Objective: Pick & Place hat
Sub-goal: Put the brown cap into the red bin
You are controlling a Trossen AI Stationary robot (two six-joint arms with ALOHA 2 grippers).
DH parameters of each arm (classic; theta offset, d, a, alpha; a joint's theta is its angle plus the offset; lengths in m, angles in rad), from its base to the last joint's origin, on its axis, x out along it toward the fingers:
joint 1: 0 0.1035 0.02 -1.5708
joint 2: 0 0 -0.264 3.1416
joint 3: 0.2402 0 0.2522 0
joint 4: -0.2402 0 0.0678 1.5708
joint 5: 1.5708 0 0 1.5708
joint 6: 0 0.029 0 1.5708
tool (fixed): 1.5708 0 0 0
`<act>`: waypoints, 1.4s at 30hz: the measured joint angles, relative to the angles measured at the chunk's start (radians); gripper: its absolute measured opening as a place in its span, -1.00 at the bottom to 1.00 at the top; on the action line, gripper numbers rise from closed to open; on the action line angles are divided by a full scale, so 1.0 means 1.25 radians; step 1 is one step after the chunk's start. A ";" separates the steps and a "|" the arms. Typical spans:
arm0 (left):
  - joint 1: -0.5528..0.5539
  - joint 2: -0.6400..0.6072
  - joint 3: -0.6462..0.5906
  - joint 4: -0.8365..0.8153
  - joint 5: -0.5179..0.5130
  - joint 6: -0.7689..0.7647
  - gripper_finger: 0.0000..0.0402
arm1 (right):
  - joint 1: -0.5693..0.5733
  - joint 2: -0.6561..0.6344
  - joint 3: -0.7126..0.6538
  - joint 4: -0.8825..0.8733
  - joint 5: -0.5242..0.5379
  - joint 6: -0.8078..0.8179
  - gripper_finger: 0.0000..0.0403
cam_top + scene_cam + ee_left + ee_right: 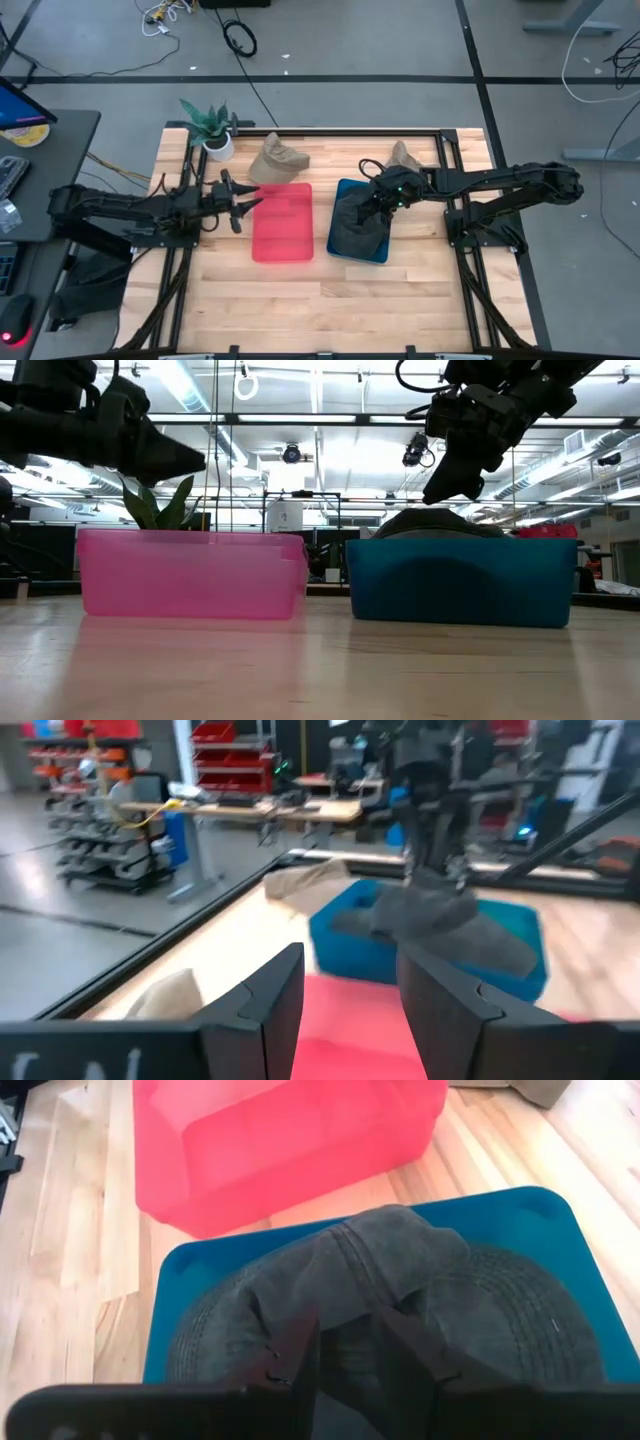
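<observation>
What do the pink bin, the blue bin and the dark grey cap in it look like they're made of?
Pink bin: likely translucent plastic; light passes through its walls. Blue bin: seemingly opaque, smooth plastic. Dark grey cap: apparently washed cotton or denim; visible stitching, soft folds.

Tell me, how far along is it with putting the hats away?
One dark hat already lies in the blue bin, with the right claw just above it. The left claw waits open by the empty pink bin. Two tan hats remain on the table.

hat in right bin, left bin beside
</observation>
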 joint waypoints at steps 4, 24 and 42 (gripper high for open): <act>0.001 -0.017 0.000 -0.047 -0.017 0.001 -0.18 | 0.000 0.000 0.000 -0.013 0.000 0.005 -0.52; 0.000 -0.336 0.000 -0.282 0.080 0.040 -0.18 | 0.000 0.000 0.000 -0.026 -0.003 0.007 -0.52; 0.001 -0.403 -0.051 -0.290 0.139 0.023 -0.18 | 0.000 0.000 0.000 -0.015 0.046 0.007 -0.52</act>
